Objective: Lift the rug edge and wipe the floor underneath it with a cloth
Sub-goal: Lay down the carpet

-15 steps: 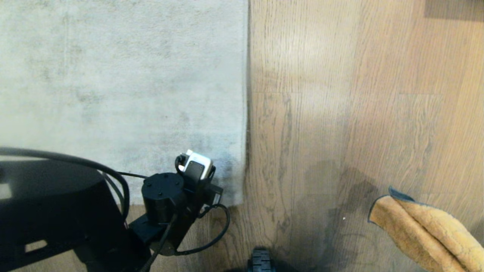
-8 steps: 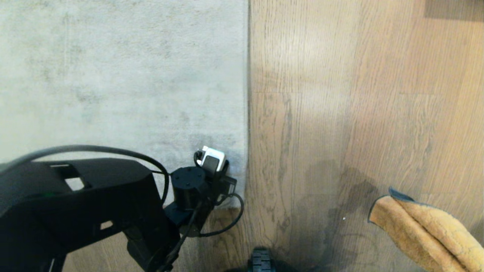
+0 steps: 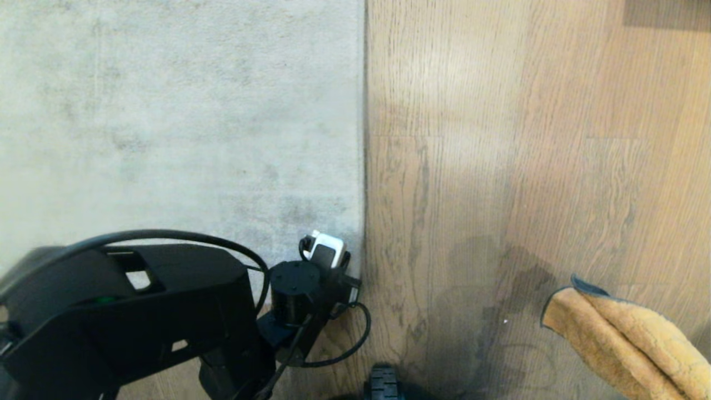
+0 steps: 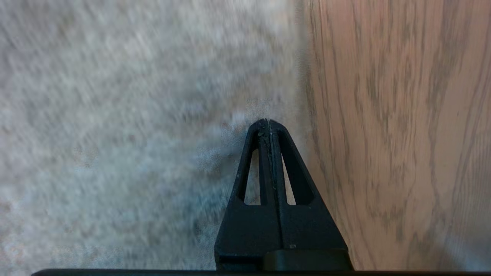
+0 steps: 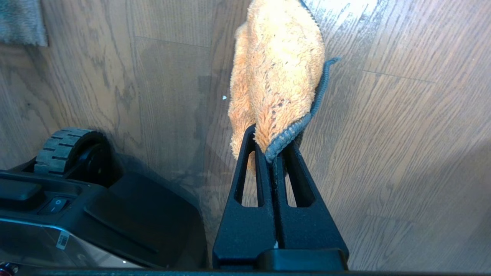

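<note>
Wood floor (image 3: 500, 166) fills our right side, rug on our left. Our clenched, empty left gripper (image 4: 267, 122) hovers over the rug edge (image 3: 362, 166), which runs straight ahead; our right gripper (image 5: 273, 153) pinches the cloth (image 5: 278, 73).

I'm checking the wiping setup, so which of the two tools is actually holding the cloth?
The right tool: it is shut on the orange cloth above the bare floor. The left tool is shut and empty by the rug edge.
</note>
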